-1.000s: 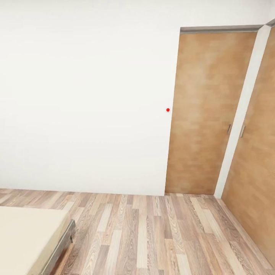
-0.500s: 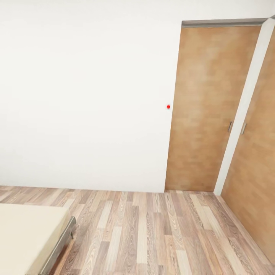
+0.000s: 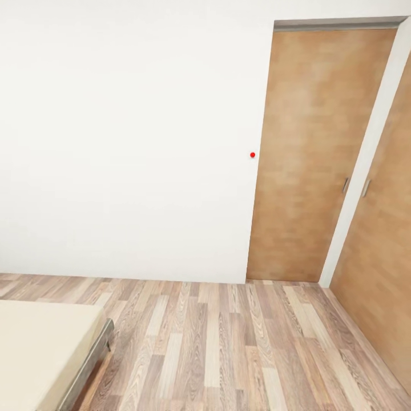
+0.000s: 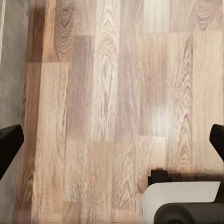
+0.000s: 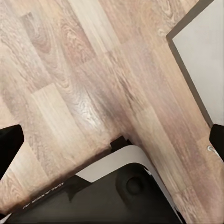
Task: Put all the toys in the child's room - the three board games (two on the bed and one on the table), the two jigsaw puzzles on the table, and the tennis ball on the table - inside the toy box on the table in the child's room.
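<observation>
I am in the child's room, facing a white wall (image 3: 125,142). A corner of the bed (image 3: 40,348), with a plain cream top and a grey frame, lies at the lower left of the head view; nothing rests on that corner. The board games, jigsaw puzzles, tennis ball, table and toy box are out of view. My left gripper (image 4: 112,144) hangs open over the wood-plank floor (image 4: 112,84), holding nothing. My right gripper (image 5: 112,142) is open too, above the floor (image 5: 70,70).
Two brown wooden doors (image 3: 308,160) meet in the right corner, with a small red dot (image 3: 252,154) on the wall beside them. Plank floor (image 3: 228,348) stretches between bed and doors. A pale grey panel with a dark edge (image 5: 205,56) lies near my base (image 5: 107,196).
The whole head view has shifted: the door top and the wall's foot sit higher in the picture, so the camera has moved. Nothing in the room itself has moved.
</observation>
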Robot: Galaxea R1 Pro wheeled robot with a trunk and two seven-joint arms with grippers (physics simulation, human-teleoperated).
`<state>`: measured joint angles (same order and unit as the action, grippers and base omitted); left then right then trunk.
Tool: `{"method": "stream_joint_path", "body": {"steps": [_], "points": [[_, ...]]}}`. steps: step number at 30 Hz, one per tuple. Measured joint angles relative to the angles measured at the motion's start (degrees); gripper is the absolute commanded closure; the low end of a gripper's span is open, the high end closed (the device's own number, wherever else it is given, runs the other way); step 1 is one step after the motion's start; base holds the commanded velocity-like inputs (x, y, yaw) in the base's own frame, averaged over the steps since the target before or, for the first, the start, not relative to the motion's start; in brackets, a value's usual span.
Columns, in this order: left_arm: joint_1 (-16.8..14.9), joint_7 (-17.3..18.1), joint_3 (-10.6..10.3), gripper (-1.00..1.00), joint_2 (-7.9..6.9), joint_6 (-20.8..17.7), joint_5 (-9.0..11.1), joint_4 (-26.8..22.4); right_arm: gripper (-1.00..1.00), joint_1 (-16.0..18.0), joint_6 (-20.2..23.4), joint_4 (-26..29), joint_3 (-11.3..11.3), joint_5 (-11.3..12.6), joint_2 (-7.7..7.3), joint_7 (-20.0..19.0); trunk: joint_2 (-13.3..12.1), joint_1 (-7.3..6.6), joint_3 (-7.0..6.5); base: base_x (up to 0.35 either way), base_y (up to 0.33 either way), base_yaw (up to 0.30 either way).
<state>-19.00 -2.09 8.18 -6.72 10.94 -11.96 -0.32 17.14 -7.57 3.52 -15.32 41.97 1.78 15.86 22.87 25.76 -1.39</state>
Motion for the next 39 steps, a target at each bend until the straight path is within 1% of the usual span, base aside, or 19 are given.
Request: {"method": "stream_joint_path", "body": {"steps": [6,8,15,18,19,21,22,25,30,39], "points": [[0.2,0.0,0.0,-1.00,0.08,-0.1,0.0,0.2,-1.00,-0.5,0.0,-0.4,-0.1,0.0,0.04,-1.4,0.0,0.00,0.49,0.000,0.000,0.000],[0.3,0.0,0.1,-1.00,0.11,-0.2,0.0,0.4,-1.00,-1.1,0.0,-0.6,0.0,0.0,0.01,-2.1,0.0,0.00,0.55,0.000,0.000,0.000],[0.3,0.1,0.0,-1.00,0.08,-0.2,0.0,0.6,-1.00,-2.8,-0.5,-0.7,-0.1,-0.1,0.01,-2.7,0.0,0.00,0.61,0.000,0.000,0.000],[0.4,0.1,0.0,-1.00,0.11,-0.1,0.0,0.6,-1.00,-3.2,-0.6,-0.8,-0.1,-0.8,-0.01,-2.7,0.0,0.00,0.62,0.000,0.000,0.000],[0.4,0.1,0.0,-1.00,0.12,-0.1,-0.1,0.6,-1.00,-3.6,-0.7,-0.8,-0.1,-1.8,-0.03,-2.7,0.0,0.00,0.62,0.000,0.000,0.000],[0.4,0.1,0.0,-1.00,0.12,-0.1,-0.1,0.6,-1.00,-3.8,-0.7,-0.8,-0.1,-2.8,-0.03,-2.7,0.0,0.00,0.62,0.000,0.000,0.000],[0.4,0.1,0.0,-1.00,0.12,-0.1,-0.1,0.6,-1.00,-3.9,-0.9,-0.8,-0.1,-3.7,0.00,-2.6,0.0,0.00,0.62,0.000,0.000,0.000],[0.4,0.1,0.0,-1.00,0.13,0.0,-0.1,0.6,-1.00,-4.0,-1.5,-0.8,-0.1,-4.9,0.03,-2.6,0.0,-0.01,0.62,0.046,0.000,0.000],[0.4,0.0,0.0,-1.00,0.06,0.1,-0.2,0.6,-1.00,-4.1,-3.4,-0.8,-0.1,-5.5,0.17,-2.6,0.0,-0.03,0.62,0.192,0.000,0.000],[0.6,0.0,0.0,-1.00,0.04,0.2,-1.0,0.6,-1.00,-4.1,-4.1,-0.8,0.0,-5.5,0.06,-2.6,0.0,-0.03,0.62,0.310,0.000,0.000]]}}
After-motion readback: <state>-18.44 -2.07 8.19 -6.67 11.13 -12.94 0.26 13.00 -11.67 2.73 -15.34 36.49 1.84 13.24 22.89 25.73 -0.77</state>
